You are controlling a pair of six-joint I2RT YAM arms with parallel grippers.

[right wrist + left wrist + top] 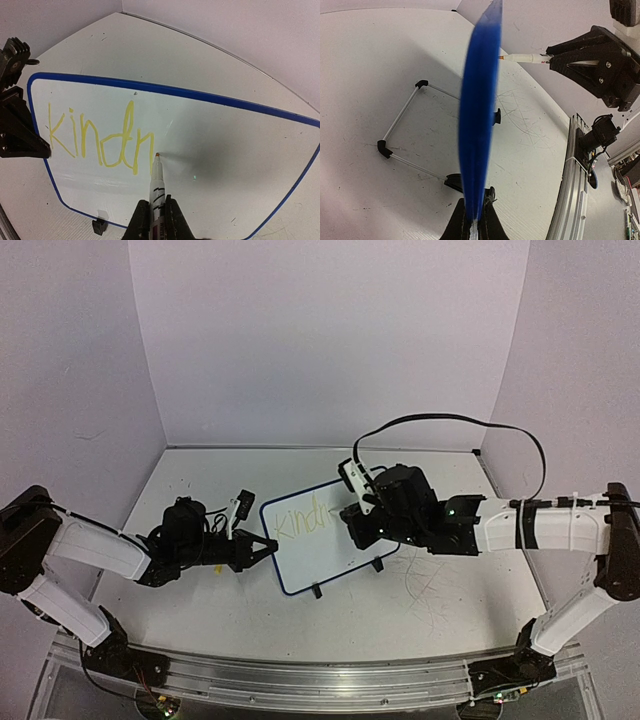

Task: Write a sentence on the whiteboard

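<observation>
Notes, mid-task. The board (320, 555) stood near the middle of the table (450, 590), tilted back on its wire stand (401, 116), with its face turned toward the right arm.

The left gripper (262, 546) was closed on the board's left frame edge. In its wrist view the blue frame ran edge-on straight out of the pinched fingers. We took this hold as bracing, since a light propped board would likely skid or tip back under pen pressure.

The right gripper (156, 210) was clamped on the marker (157, 187) by its barrel, with the tip forward and aimed into the board face.

The writing (100, 137) read "Kindn" in yellow-green. It sat at the upper left of the board, next to the held edge, and slanted upward.

The marker tip sat just right of the last n, about halfway up its height. The wrist view suggested contact, but we could not tell for certain whether the tip touched the surface or hung just off it.

We judged the work to be partway through the first word, with most of the sentence not yet written. Bare board lay to the right and below for the rest. The next letter seemed to call for light, even pressure, because a hard push could shift the board in the left grip and skew the line.
</observation>
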